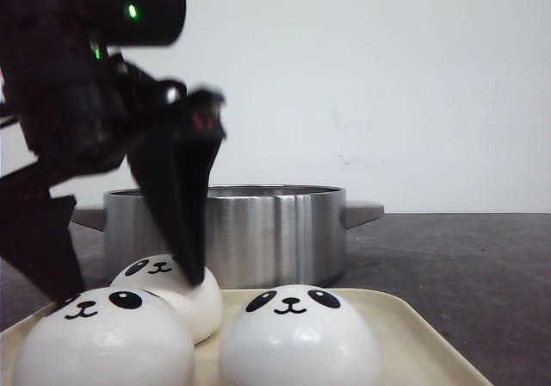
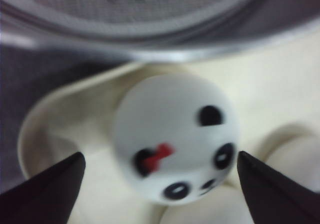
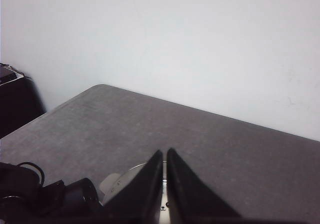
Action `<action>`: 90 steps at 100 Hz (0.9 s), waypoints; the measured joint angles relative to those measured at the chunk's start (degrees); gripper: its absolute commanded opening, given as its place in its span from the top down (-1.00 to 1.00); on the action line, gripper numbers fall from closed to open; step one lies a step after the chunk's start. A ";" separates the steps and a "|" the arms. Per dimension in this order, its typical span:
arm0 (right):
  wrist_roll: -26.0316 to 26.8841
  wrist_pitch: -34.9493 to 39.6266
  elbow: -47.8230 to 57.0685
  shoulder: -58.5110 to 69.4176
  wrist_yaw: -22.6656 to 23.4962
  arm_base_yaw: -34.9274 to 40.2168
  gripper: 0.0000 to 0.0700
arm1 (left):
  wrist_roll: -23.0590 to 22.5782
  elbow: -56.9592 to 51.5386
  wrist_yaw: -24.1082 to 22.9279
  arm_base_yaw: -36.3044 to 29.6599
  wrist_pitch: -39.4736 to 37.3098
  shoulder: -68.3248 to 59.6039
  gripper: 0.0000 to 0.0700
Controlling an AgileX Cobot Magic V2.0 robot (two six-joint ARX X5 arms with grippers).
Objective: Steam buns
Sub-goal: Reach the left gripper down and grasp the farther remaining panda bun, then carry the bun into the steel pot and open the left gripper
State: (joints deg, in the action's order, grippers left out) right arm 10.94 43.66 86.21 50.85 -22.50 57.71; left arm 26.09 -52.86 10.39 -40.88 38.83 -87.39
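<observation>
Two black fingers of the left gripper (image 2: 160, 176) are standing wide apart, straddling the rear bun (image 2: 175, 136) without clearly touching it | three buns are sitting on the cream tray (image 1: 405, 334), just before the steel pot (image 1: 258, 227) | right gripper (image 3: 165, 184) is hanging with fingers nearly together over the grey table (image 3: 150, 129).

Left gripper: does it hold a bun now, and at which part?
No. The left gripper is open, its fingers on either side of the rear bun without touching it. Nothing is held.
</observation>
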 measured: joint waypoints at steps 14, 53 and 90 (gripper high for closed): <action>0.00 1.42 0.00 -0.11 0.00 0.00 0.99 | 1.92 0.00 -0.02 0.00 -2.69 -1.27 -0.69; 0.00 3.61 0.00 -0.09 -0.02 0.00 0.99 | 4.09 0.00 -0.02 -0.02 -3.80 -1.86 0.99; -0.02 3.61 0.00 -0.09 -0.22 0.00 0.99 | 3.45 -4.46 1.86 -3.30 -4.24 9.09 0.99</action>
State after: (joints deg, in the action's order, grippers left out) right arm 10.92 47.27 86.21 50.76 -22.72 57.71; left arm 29.54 -57.32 12.25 -44.18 34.59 -78.30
